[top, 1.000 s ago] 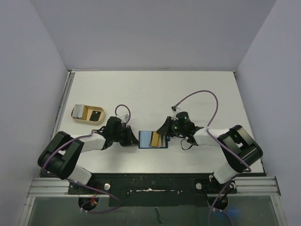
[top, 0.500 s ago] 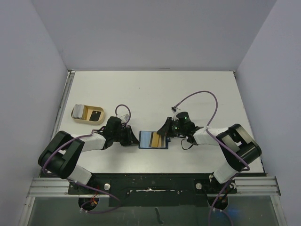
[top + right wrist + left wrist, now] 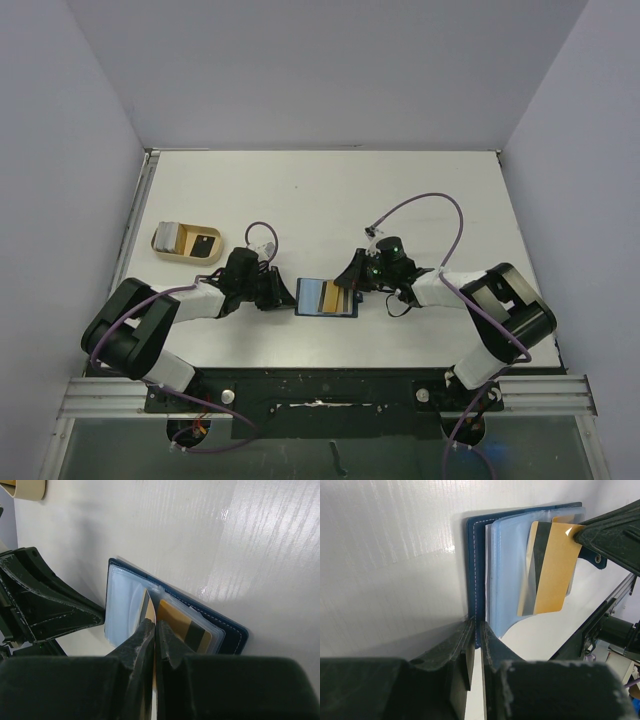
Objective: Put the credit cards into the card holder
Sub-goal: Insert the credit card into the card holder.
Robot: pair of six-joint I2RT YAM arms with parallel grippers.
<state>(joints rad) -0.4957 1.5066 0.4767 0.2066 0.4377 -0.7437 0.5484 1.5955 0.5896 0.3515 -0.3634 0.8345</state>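
The left claw (image 3: pixel 475 630) is almost closed, nipping the left edge of the wallet (image 3: pixel 312 297) by its navy cover. Its fingers fill the bottom of the wrist view and hide that end of the cover. The right claw (image 3: pixel 154 628) is pinched tight on the gold card (image 3: pixel 551 567). Its own camera sees the card only edge-on, as a thin bright line between the fingers. From the left wrist the card stands tilted over the pale blue sleeves (image 3: pixel 507 570), with one corner covered by a right finger. Whether its lower edge is inside a slot cannot be told. A gold, dark-striped patch shows through a sleeve on the right half, and I cannot tell if it is a second card or a reflection. The wallet lies open on the desk (image 3: pixel 400 200) between the two claws, with only a narrow strip of desk between it and the near edge. White desk runs wide on the far side and to the right. Well to the left, the tray (image 3: pixel 188 240) holds the black card (image 3: pixel 204 244) beside a pale item (image 3: pixel 171 237) too small to identify.
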